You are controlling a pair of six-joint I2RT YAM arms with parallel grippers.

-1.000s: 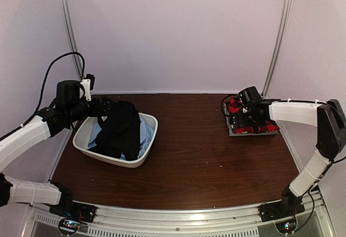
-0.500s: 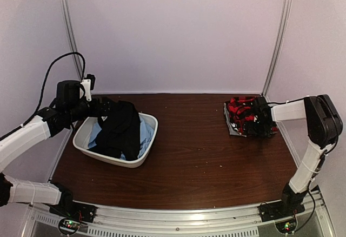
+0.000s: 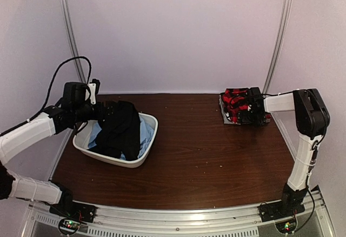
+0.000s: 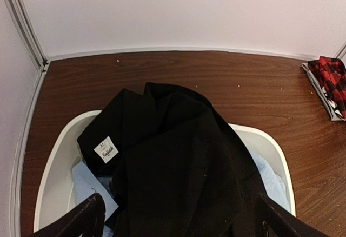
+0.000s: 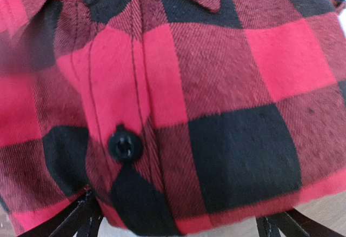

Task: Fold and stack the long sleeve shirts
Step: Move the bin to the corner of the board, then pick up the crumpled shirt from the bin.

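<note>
- Brown wood-grain table (image 3: 200, 150) carries everything, with pale walls behind it.
- White plastic basin (image 3: 108, 158) sits on the left half of the table and holds two of the long sleeve shirts.
- Black shirt (image 4: 178, 177) is heaped on top in the basin, bunched and unfolded, spilling over the far rim.
- Light blue shirt (image 4: 89, 185) lies under the black one, showing at both sides of it.
- Red-and-black plaid shirt (image 3: 235, 100) lies folded at the far right of the table, well apart from the basin, on a folded grey shirt (image 4: 319, 93).
- Left gripper (image 4: 178, 223) hangs at the basin's far left rim, claw spread wide, the black cloth showing between its fingers; I cannot tell whether they touch it.
- Right gripper (image 5: 178, 226) is close over the plaid shirt, claw spread wide and pinching nothing.
- White neck label (image 4: 106, 149) shows on the black shirt's collar.
- Black button (image 5: 125, 145) sits on the plaid placket.
</note>
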